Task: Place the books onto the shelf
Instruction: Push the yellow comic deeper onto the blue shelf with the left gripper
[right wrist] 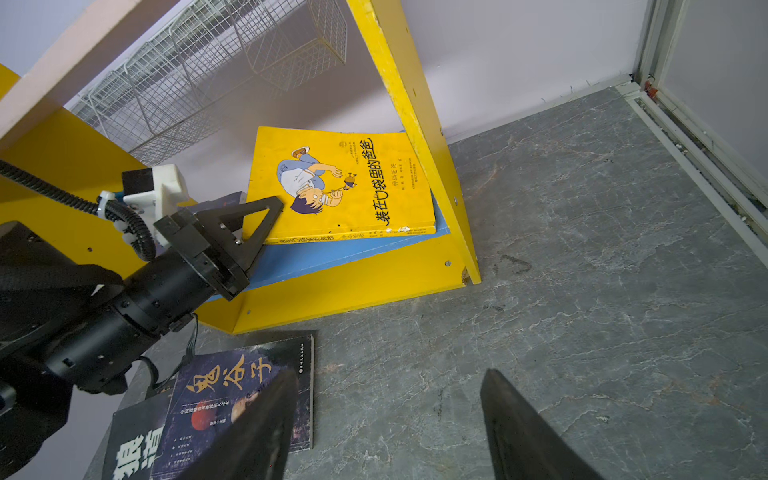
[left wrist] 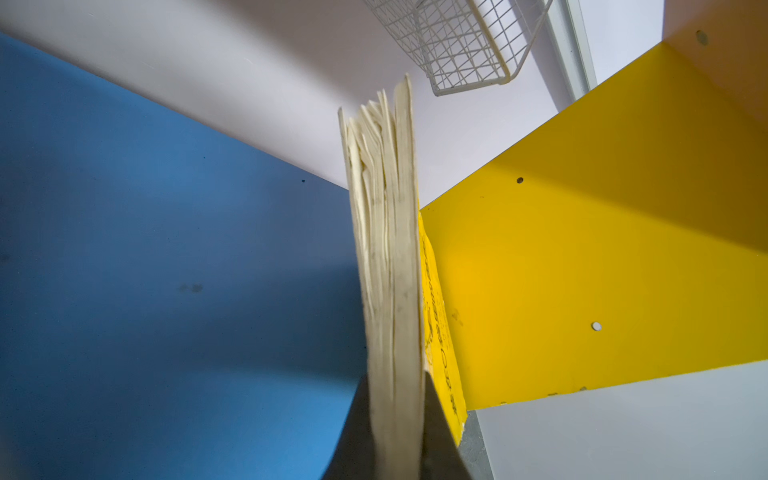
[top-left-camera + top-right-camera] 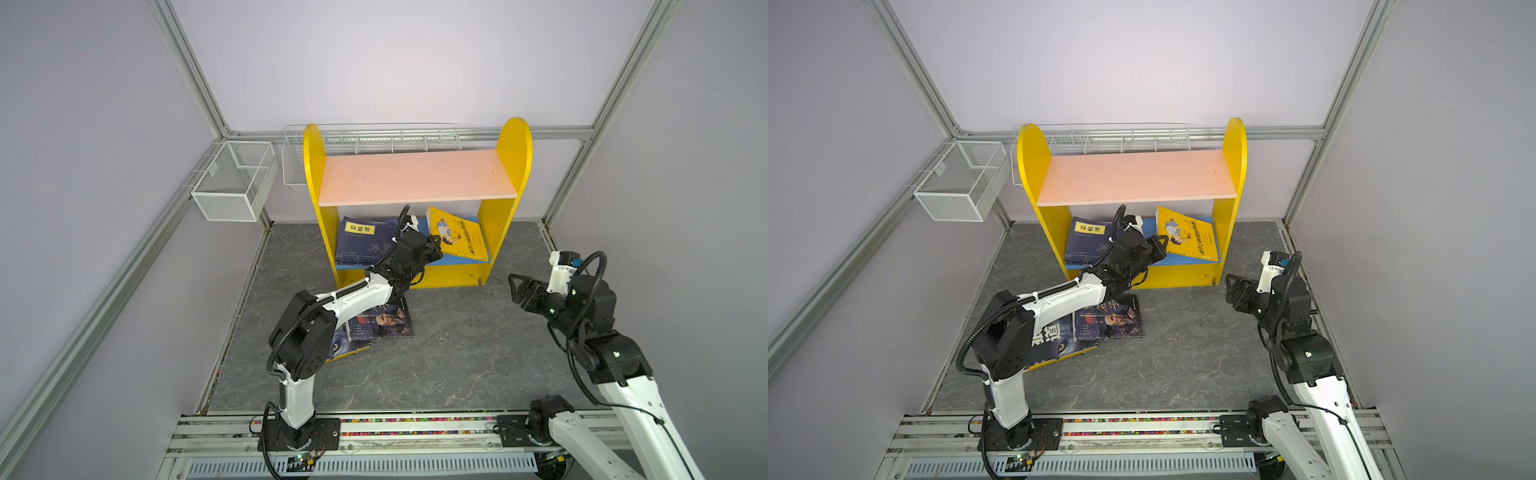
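Closest in, the aluminium rail [image 3: 415, 428] carries both arm bases. Beyond it, on the grey marbled tabletop [image 3: 457, 353], two dark paperbacks with large Chinese characters [image 3: 384, 324] lie overlapped, not yet shelved. Farther back, the left hand [image 3: 434, 245] is clamped on the near left corner of the yellow cartoon-cover paperback [image 3: 459, 239]. That book rests tilted on the blue lower board [image 2: 166, 249] of the yellow-sided shelf [image 3: 505, 232], right of a navy stack [image 3: 361, 245]. At near right, the right hand [image 3: 514, 289] hangs open and empty. The step in hand looks like setting down the yellow book; next, release it and back out without dragging it.
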Controlling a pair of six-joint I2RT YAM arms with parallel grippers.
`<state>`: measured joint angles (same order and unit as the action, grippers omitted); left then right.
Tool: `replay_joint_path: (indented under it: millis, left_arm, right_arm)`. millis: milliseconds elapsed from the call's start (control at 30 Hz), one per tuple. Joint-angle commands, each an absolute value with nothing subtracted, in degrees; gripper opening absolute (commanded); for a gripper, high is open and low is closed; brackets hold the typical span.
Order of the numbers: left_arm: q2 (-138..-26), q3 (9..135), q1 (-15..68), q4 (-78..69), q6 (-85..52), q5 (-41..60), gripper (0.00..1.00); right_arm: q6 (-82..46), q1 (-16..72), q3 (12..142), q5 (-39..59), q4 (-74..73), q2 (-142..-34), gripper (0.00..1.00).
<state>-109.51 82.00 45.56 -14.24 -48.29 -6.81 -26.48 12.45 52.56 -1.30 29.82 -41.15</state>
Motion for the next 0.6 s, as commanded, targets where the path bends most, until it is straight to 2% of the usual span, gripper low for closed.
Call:
replay_joint_path:
  millis: [0, 167, 367, 467, 500, 567]
  left_arm:
    - [-111.22, 85.64, 46.13, -12.57, -48.43, -5.61, 0.0]
    - [-113.98, 88.59, 46.66, -10.29, -48.54, -4.31, 0.23]
    - [-114.33, 90.59, 47.81, -6.73, -46.81, -6.35, 0.64]
    - [-113.87, 91.03, 48.0, -5.27, -46.13, -7.78, 0.86]
    - [-113.74, 91.37, 48.02, -4.54, -46.0, -8.4, 0.97]
    - [-113.73, 92.58, 48.07, -2.02, -45.71, -9.67, 1.0]
  right_arm:
    - [-25.17, 12.06, 53.53, -1.87, 29.96, -41.38, 0.73]
    - [-25.09, 12.12, 53.37, -1.63, 29.94, -41.47, 0.73]
    - [-24.92, 12.13, 53.44, -1.32, 30.27, -41.72, 0.73]
    - [-25.08, 12.08, 53.17, -0.56, 29.9, -41.7, 0.73]
    - [-25.2, 12.08, 53.09, -0.36, 29.81, -41.78, 0.73]
    - [-25.46, 12.13, 52.98, 0.0, 29.57, -42.0, 0.73]
